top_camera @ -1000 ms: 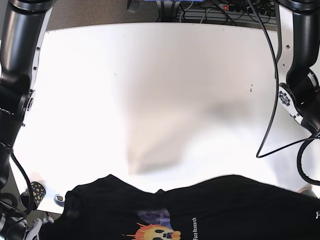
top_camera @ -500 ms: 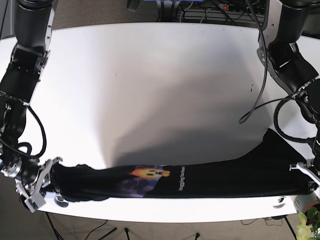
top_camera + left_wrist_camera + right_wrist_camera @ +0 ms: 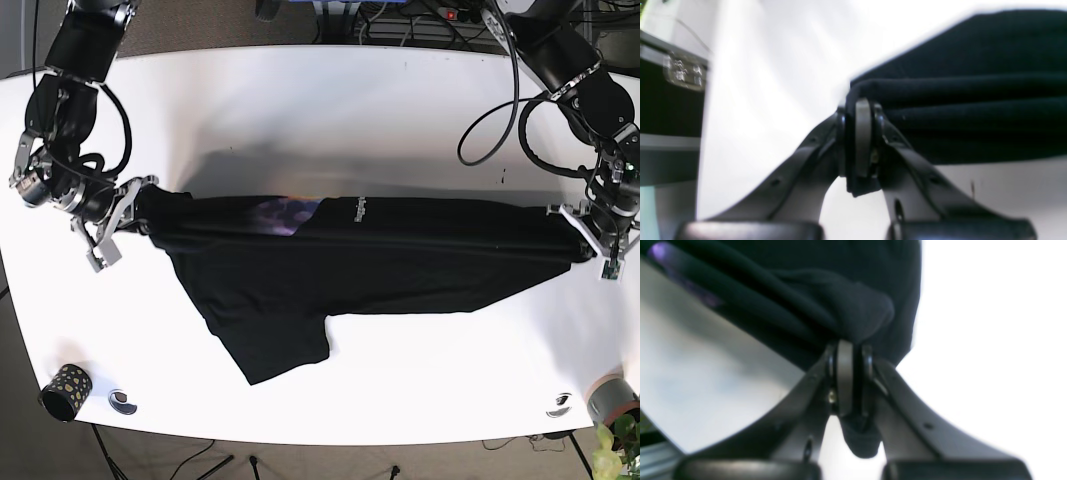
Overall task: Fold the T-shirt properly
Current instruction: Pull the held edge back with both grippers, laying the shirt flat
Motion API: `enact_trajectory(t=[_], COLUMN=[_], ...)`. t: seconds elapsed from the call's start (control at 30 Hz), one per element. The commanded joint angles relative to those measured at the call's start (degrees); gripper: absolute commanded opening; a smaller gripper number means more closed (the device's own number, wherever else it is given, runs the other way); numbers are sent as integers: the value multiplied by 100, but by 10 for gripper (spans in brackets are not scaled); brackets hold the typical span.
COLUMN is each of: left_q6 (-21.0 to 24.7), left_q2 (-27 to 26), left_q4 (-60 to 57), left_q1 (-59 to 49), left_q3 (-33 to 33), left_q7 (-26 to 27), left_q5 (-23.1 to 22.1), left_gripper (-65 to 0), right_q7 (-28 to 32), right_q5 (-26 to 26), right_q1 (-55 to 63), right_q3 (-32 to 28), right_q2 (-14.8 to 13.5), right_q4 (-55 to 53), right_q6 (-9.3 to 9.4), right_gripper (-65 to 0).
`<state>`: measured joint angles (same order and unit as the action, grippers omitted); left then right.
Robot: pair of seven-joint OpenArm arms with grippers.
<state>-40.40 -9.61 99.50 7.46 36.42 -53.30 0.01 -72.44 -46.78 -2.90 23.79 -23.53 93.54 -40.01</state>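
The base view takes in the whole black T-shirt [image 3: 350,250], stretched in a long band across the middle of the white counter [image 3: 330,120], with a sleeve hanging toward the counter's near edge and a bit of coloured print showing on the top fold. Only this view shows the small things along the near edge of the counter: a dark speckled cup [image 3: 64,391] at one corner, a small round disc [image 3: 122,401] just beside it, another disc [image 3: 560,404] near the far corner, and a grey pot [image 3: 612,398] beside that. What sits inside the cup or pot cannot be made out.

The wrist views give what the base view cannot: the grip itself. In the left wrist view the left claw [image 3: 860,140] is pressed together on a bunched fold of the shirt's edge, with cloth poking out below the fingertips [image 3: 863,133]. In the right wrist view the right claw [image 3: 848,386] pinches a wad of the same cloth, a nub of fabric hanging under it and a trace of purple print at the upper corner.

In the base view each arm reaches down over an opposite end of the counter, one at either end of the shirt, which is drawn taut between them.
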Motion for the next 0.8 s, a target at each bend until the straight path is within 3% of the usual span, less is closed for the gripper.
enact_trajectory(t=[0.0, 0.23, 0.53, 0.6, 0.67, 0.77], left_q6=[40, 40, 40, 40, 40, 40], left_q2=[-108, -99, -134, -143, -143, -143], left_q4=[129, 85, -126, -161, -205, -188], left_q1=[-162, -1243, -1832, -1876, -1920, -1955], left_q3=[116, 125, 125, 125, 125, 195], left_q7=[147, 807, 859, 859, 859, 859], left_q5=[56, 56, 56, 65, 65, 65], left_gripper=[-650, -650, -650, -604, -511, -335], right_q7=[119, 119, 110, 110, 119, 146], right_q5=[-100, -100, -231, -372, -565, -908], right_q1=[189, 1085, 1789, 1903, 2026, 2246], right_q3=[87, 87, 87, 87, 87, 87], right_q2=[-34, 124, 168, 168, 151, 124], right_q4=[198, 224, 233, 233, 233, 233], right_q6=[1, 1, 1, 1, 1, 1], right_gripper=[-650, -650, -650, -620, -547, -390])
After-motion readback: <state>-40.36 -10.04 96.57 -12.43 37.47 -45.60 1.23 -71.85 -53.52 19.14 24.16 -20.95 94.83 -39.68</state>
